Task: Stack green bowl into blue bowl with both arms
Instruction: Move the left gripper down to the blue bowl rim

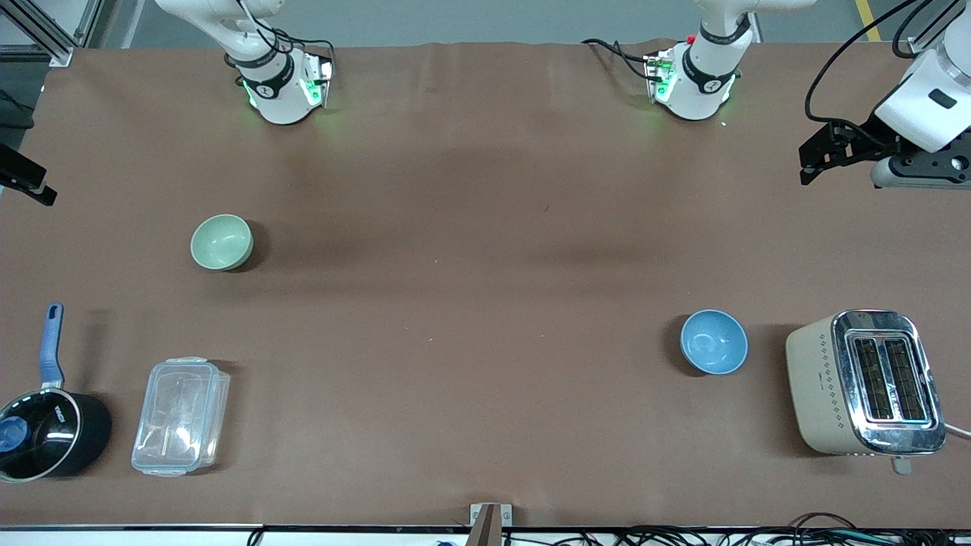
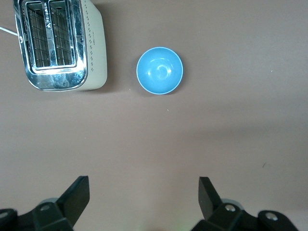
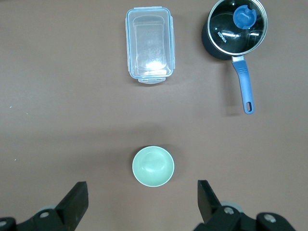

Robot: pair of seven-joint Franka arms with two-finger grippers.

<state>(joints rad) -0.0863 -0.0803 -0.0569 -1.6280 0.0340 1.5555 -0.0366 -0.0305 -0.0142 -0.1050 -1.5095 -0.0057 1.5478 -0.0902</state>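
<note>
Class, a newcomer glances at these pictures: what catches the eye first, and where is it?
Two bowls far apart: the green bowl toward the right arm's end, the blue bowl beside the toaster at the left arm's end. Both are empty. The left gripper and right gripper hang open.

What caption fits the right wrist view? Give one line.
Open right gripper above the green bowl, with a clear container and lidded saucepan nearby.
</note>
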